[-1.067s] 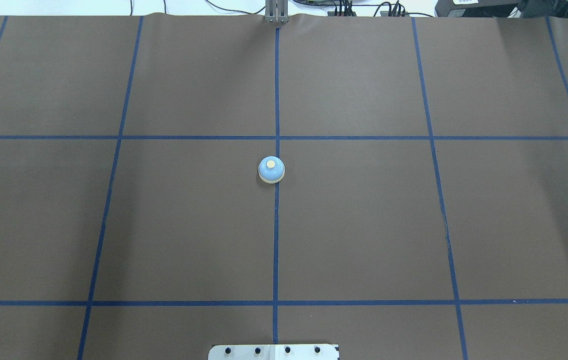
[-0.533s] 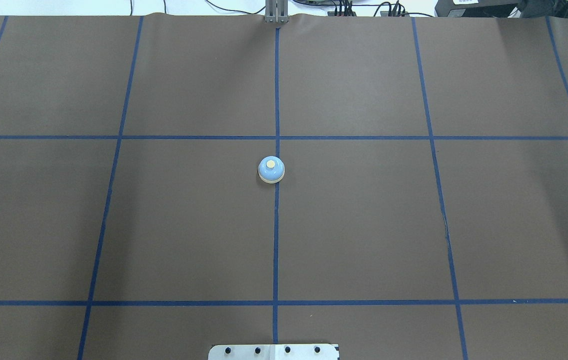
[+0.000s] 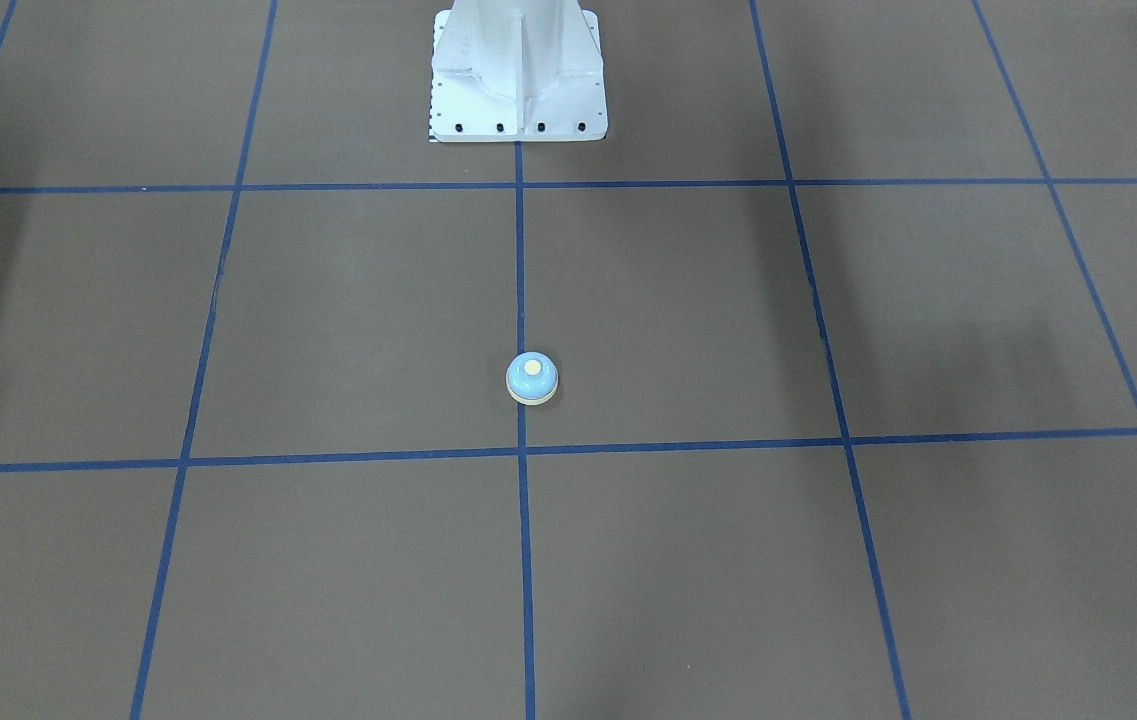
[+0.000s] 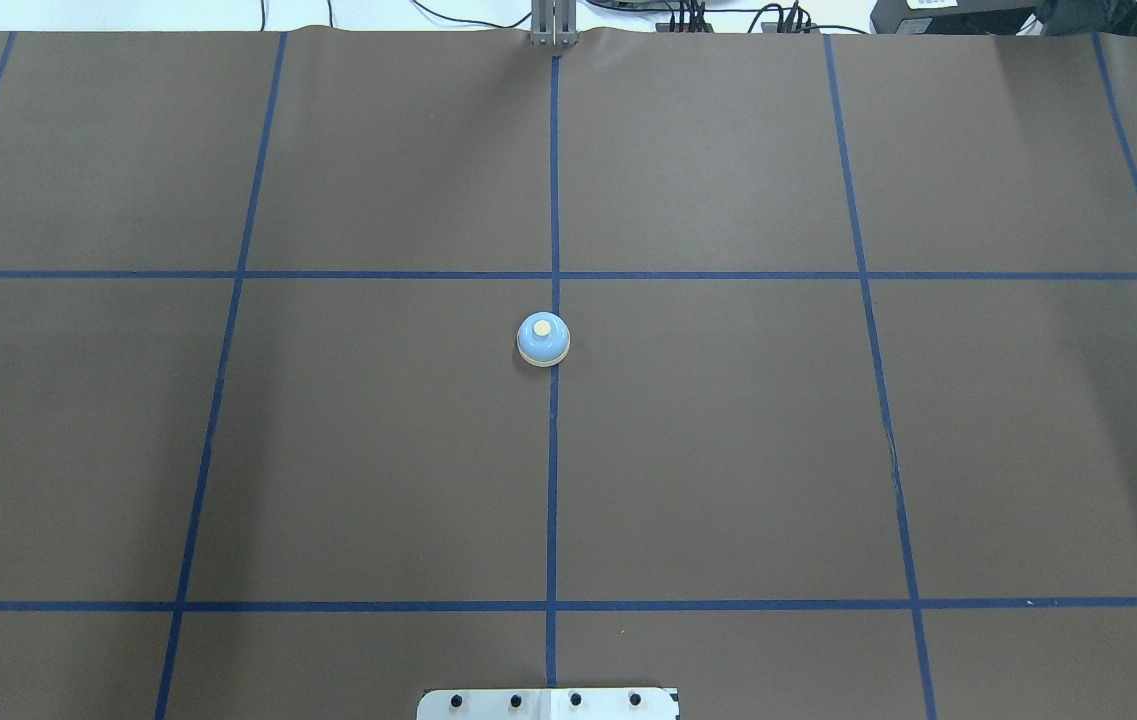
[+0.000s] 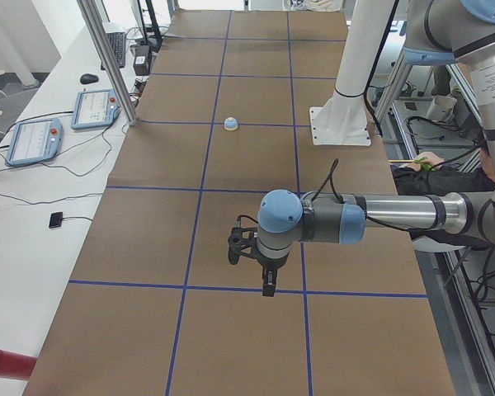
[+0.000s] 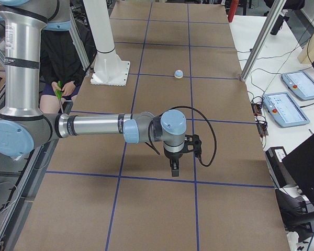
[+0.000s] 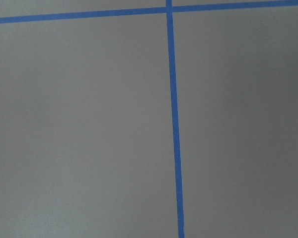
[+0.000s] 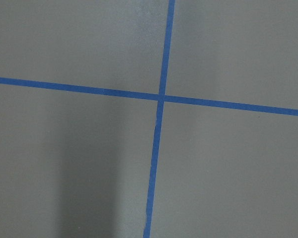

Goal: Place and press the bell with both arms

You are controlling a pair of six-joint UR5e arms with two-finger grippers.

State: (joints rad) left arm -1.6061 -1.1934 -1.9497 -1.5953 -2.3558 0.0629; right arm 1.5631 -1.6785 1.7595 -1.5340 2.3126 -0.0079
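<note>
Both black two-finger grippers show only in the two side views, so how far their jaws stand apart cannot be told, but there is nothing in either. The left gripper [image 5: 268,287] points down at the brown paper-covered table [image 4: 728,450], near a crossing of the blue tape grid lines [image 4: 553,500] towards the table's left end. It hangs from the left arm [image 5: 404,213], a silver tube with grey joints and light-blue caps that reaches out level over the table. The right gripper [image 6: 174,171] points down in the same way towards the table's right end, at the tip of the right arm [image 6: 94,125], with a black cable [image 6: 209,136] looping beside it.

The small light-blue dome-shaped desk bell [image 4: 543,340] stands upright in the middle of the table with its cream button on top. It sits on the centre tape line, just to the robot's side of a cross line, and well apart from both grippers. It lies out in front of the white fixed pedestal [image 3: 518,80].

Each wrist view shows only brown paper and blue tape. A person in dark clothes [image 6: 60,57] sits behind the robot.
</note>
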